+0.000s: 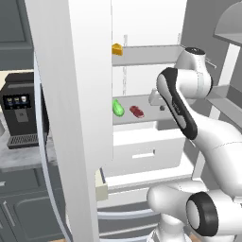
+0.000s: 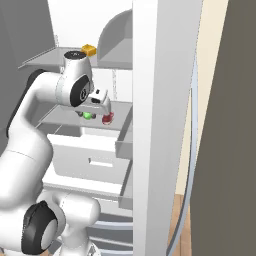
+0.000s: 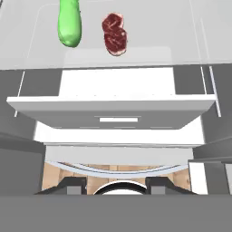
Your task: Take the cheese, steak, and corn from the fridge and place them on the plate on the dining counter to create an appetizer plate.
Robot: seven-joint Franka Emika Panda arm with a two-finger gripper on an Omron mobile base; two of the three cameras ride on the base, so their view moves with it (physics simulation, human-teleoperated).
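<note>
Nearest the lens in the left base view stands the broad white slab of the tall white fridge's open door (image 1: 71,118), smooth and flat, cutting off much of the interior. Left of it, a black boxy coffee machine (image 1: 21,116) sits on a grey-veined worktop, partly hidden by the door. On the upper white shelf the small orange-yellow wedge of cheese (image 1: 117,49) rests at the door's edge. One shelf down lie the bright green oblong corn (image 1: 118,108) with rounded ends and, just to its right and apart from it, the flat dark red steak (image 1: 136,111) with a lumpy outline. A white pull-out drawer (image 1: 142,153) with a slot handle sits below. The glossy white arm blocks the shelf's right part. The two-finger gripper (image 2: 98,114) hangs close over the steak and corn shelf; its fingers are too small and overlapped to tell how wide they stand, and whether they touch anything cannot be told.
</note>
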